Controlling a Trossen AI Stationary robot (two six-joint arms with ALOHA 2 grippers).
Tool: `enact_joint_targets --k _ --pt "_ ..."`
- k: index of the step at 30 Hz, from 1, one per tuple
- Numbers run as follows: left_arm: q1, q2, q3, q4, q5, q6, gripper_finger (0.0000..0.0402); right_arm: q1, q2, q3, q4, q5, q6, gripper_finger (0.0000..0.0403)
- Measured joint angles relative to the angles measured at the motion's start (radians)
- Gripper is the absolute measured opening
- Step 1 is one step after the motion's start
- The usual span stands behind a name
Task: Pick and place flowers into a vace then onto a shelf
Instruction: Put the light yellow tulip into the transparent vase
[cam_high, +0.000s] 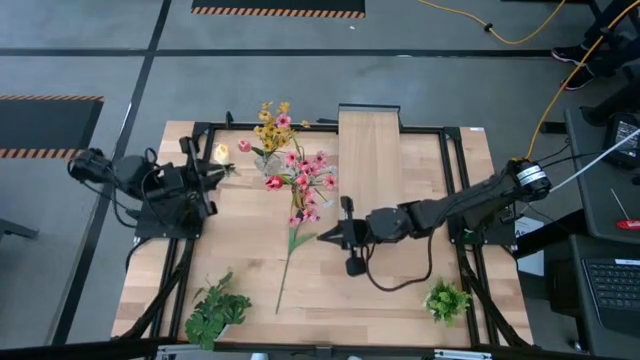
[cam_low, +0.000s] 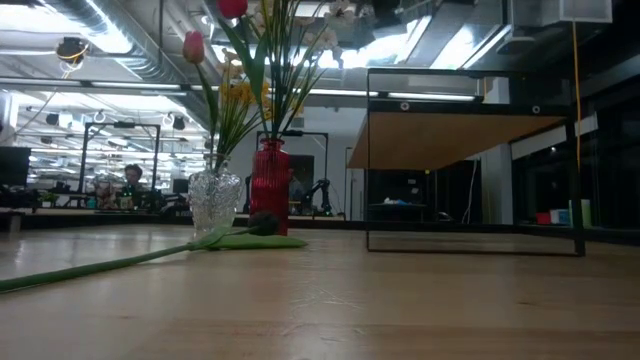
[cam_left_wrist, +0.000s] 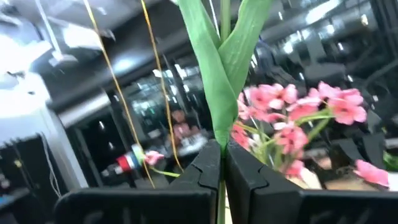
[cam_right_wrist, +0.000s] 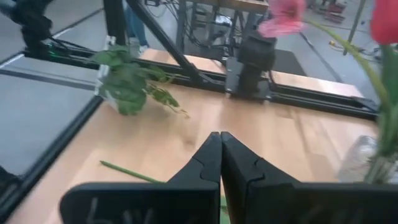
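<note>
The flowers (cam_high: 300, 185) rise as a bunch of pink blossom sprays, yellow daisies and a red bloom near the far edge of the bench (cam_high: 400, 290), toward its left half, and one long green-stemmed flower (cam_high: 285, 262) lies flat on the wood, its stem running from the bunch toward the near edge. In the low view the clear glass vase (cam_low: 214, 203) stands just beside a red cylinder (cam_low: 268, 186), and stems go up from both (which stem belongs to which holder cannot be told there); a pink tulip (cam_low: 193, 46) shows high on the left of the bunch. The shelf (cam_high: 370, 150), a narrow light-wood plank on a dark frame, sits at the far edge just right of the flowers, apart from them. The left gripper (cam_high: 222, 168) is by the far left corner of the bench, next to the bunch, and its wrist view shows the fingers (cam_left_wrist: 202, 171) pressed together on a green stem with broad leaves (cam_left_wrist: 217, 74), pink blossoms close behind. The right gripper (cam_high: 325, 236) hangs over the middle of the bench, just right of the lying stem, its fingers (cam_right_wrist: 205, 163) closed against each other with nothing between them. A bushy green bunch (cam_high: 215, 310) lies at the near left corner and a smaller one (cam_high: 446, 299) near the near right corner.
</note>
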Motion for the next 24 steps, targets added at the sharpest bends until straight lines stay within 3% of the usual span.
enact_joint_targets --k 4,12,19,24 --pt "0.077 -0.112 -0.128 0.13 0.087 0.031 0.0003 -0.032 0.002 0.0 -0.016 0.0 -0.023 0.0005" --pt "0.166 -0.284 -0.236 0.123 0.129 0.01 0.0003 -0.077 -0.009 -0.009 -0.033 -0.007 -0.045 0.0005" --pt "0.247 -0.351 -0.31 0.129 0.157 0.009 0.0003 -0.121 -0.09 -0.168 0.115 -0.124 -0.054 0.0005" --pt "0.327 -0.345 -0.31 0.158 0.242 -0.021 0.0003 -0.134 -0.161 -0.254 0.178 -0.133 -0.045 0.0005"
